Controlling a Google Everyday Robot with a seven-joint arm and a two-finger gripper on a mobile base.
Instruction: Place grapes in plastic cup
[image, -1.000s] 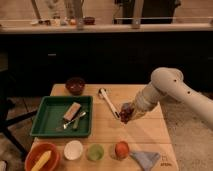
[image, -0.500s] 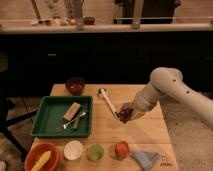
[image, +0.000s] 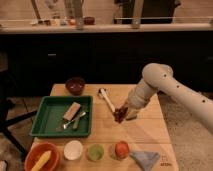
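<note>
your gripper (image: 123, 114) barely moved: it held the grapes (image: 119, 117) above the desk (image: 145, 135). the cup (image: 95, 152) remained well apart, so transfer was pending.

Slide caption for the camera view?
Gripper at the grapes right of the green tray; plastic cup near the front of the table.

Dark red grapes (image: 119, 116) at gripper (image: 123, 113)
</note>
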